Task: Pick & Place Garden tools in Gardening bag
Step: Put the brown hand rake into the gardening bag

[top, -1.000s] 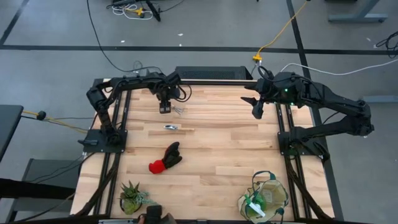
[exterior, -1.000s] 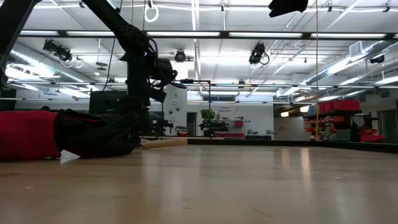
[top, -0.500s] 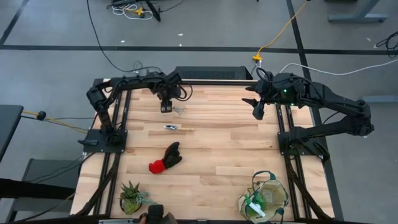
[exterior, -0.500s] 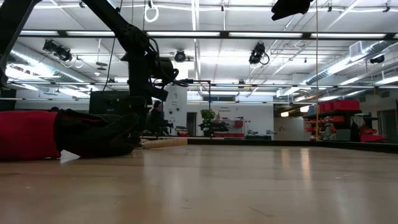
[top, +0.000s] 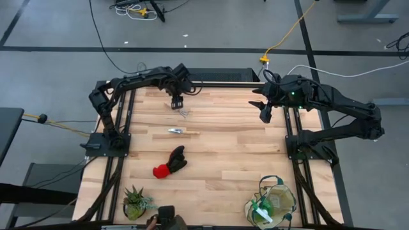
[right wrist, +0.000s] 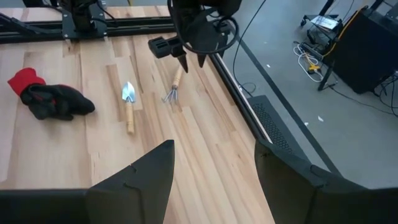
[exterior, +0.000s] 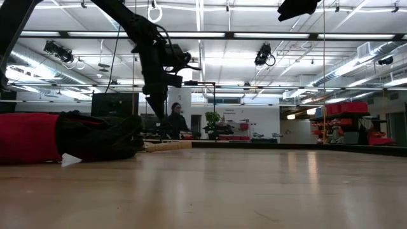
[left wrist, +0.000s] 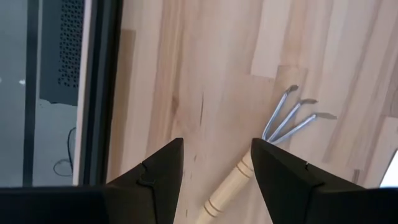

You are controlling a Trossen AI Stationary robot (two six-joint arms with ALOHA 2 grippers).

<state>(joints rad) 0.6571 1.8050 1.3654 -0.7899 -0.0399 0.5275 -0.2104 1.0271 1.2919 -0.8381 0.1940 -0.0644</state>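
Spanning pale wood table [top: 223, 153], grey floor [top: 211, 25] around

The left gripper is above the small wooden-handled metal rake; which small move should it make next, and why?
Probably lower straight down and close on the handle. The left gripper is open above the wooden-handled metal rake, whose pale handle lies between its two dark fingers in the left wrist view, still flat on the wooden table and not yet gripped. The right gripper waits open at the far right.
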